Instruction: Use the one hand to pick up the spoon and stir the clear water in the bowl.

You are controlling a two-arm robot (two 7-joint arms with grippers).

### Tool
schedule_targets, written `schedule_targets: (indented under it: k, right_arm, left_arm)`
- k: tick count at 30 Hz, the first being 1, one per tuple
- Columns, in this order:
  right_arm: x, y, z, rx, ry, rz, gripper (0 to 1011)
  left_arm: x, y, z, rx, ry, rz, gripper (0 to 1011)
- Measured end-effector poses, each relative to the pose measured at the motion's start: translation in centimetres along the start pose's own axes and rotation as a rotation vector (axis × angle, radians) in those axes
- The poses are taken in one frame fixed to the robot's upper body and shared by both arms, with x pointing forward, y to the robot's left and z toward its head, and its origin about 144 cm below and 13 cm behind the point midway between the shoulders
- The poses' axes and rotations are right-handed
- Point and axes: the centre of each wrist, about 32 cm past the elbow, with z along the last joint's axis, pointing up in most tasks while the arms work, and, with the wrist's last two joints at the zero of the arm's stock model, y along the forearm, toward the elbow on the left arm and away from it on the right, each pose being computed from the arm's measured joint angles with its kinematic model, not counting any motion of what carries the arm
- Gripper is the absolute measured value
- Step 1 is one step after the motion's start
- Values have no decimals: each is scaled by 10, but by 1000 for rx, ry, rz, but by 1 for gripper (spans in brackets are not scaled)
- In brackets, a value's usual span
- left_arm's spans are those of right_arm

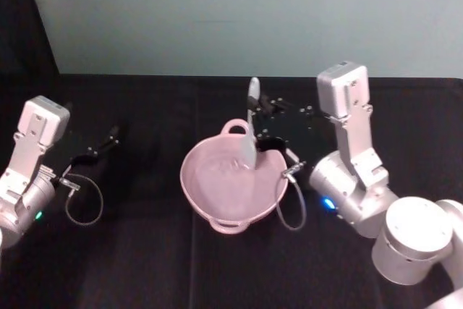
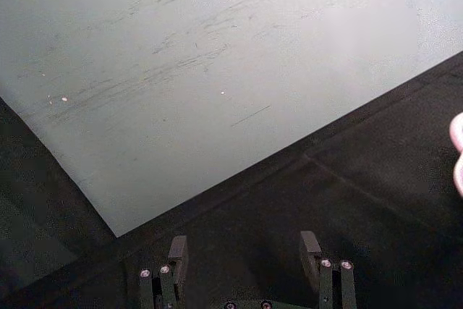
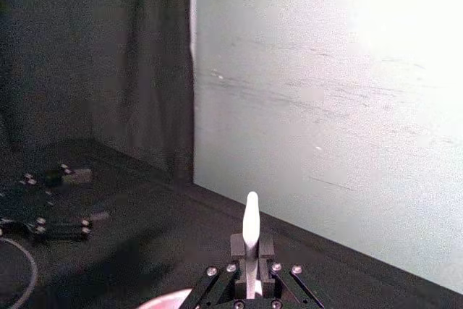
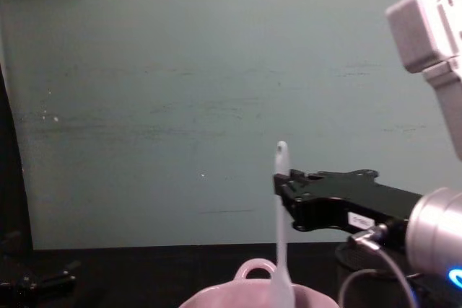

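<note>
- Gripping the white plastic spoon [image 1: 250, 135] just below its holed handle end, the right gripper [image 1: 260, 103] has its jaws clenched on it (handle upright).
- Spoon's scoop end reaches down inside the pink bowl [image 1: 189, 179], toward its loop-handle side.
- Left gripper [image 1: 108, 139] sits well left of the bowl, jaws released.

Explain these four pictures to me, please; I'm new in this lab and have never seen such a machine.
It is a robot with two arms, seen by four cameras: one on its head looking down, one on its chest looking across, one on each wrist. A pink bowl stands on a black table. The right gripper has its fingers shut on a white spoon, held upright with its lower end in the bowl. The left gripper is off to the left, fingers open, holding nothing.
</note>
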Motion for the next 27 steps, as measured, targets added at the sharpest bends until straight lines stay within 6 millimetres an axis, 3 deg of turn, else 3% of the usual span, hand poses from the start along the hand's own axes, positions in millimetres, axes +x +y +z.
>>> schedule_targets:
  k: [8,16,27]
  right_arm:
    - [7,-21,8,-25,-9,18,109]
    - [1,-38,19,-27,59,117,109]
    - [-22,-32,22,-18,128,218,109]
  left_arm:
    - [0,0,0,0,0,0,1011]
    - [0,0,0,0,0,0,1011]
    - [0,0,0,0,0,0,1011]
